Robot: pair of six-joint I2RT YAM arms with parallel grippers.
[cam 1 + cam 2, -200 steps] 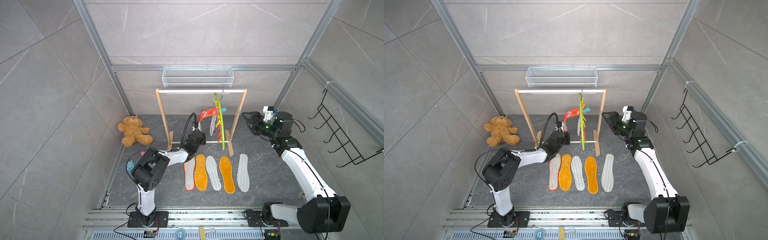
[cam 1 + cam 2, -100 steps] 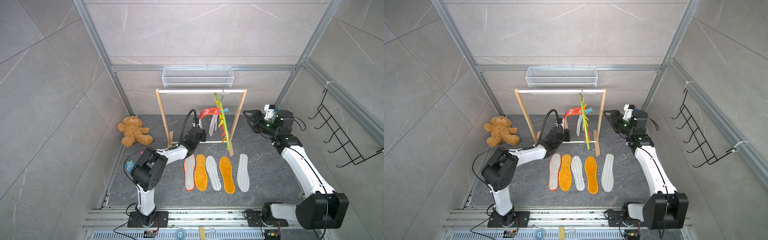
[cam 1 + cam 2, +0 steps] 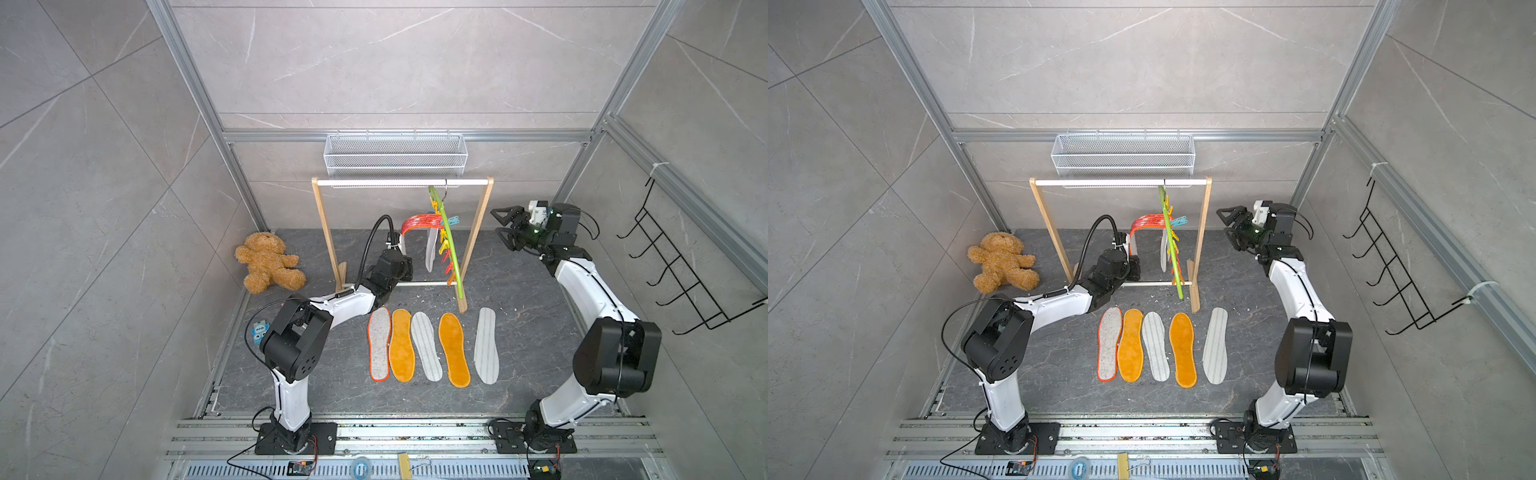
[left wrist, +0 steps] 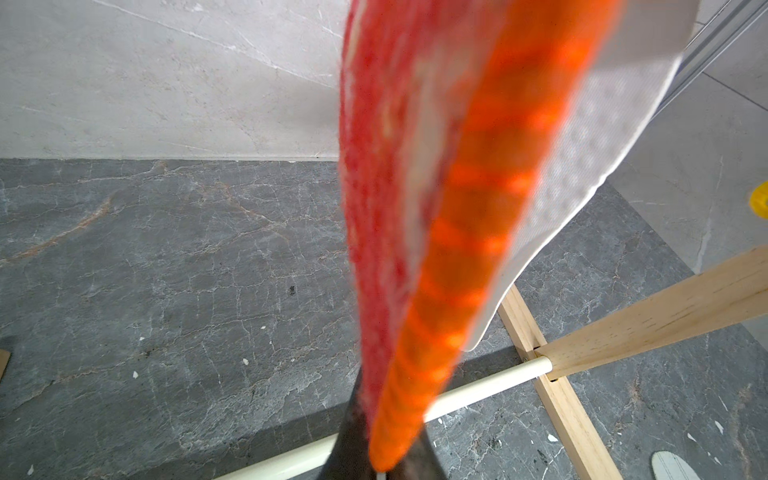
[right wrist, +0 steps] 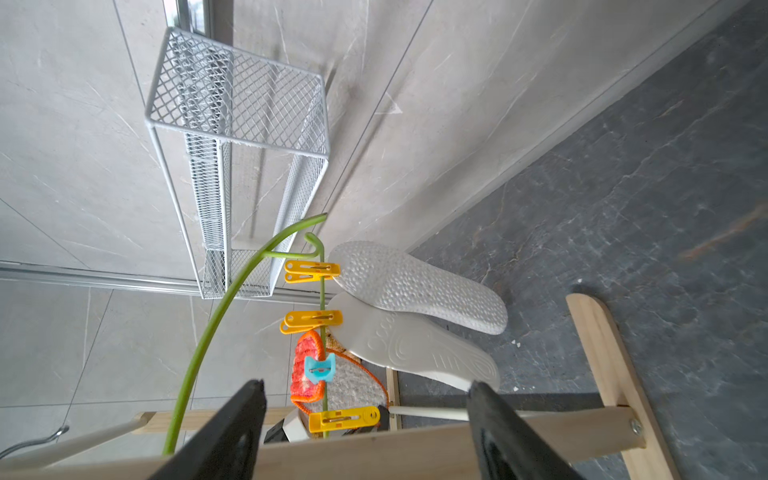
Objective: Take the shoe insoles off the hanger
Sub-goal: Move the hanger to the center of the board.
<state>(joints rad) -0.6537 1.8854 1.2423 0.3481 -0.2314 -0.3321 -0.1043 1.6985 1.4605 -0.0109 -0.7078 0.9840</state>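
The lime-green hanger (image 3: 451,249) (image 3: 1173,253) (image 5: 199,353) hangs tilted from the wooden rail. A teal clip (image 5: 319,368) holds a red-white mottled, orange-rimmed insole (image 3: 417,219) (image 3: 1146,219) (image 4: 415,208), which arcs down to my left gripper (image 3: 400,252) (image 3: 1133,254) (image 4: 382,463). That gripper is shut on the insole's free end. Two white insoles (image 5: 415,286) (image 3: 430,253) hang from yellow clips. My right gripper (image 3: 505,226) (image 3: 1229,226) (image 5: 365,395) stands open and empty, right of the rail post. Several insoles (image 3: 426,347) (image 3: 1154,345) lie in a row on the floor.
The wooden rail frame (image 3: 478,232) (image 3: 1202,232) stands at the back with a white wire basket (image 3: 395,160) on the wall above it. A teddy bear (image 3: 268,268) lies at the back left. A black wire hook rack (image 3: 681,266) hangs on the right wall.
The hanger's lower end has swung forward and to the right as my left gripper pulled the red insole back. The right gripper has shifted back and slightly down.
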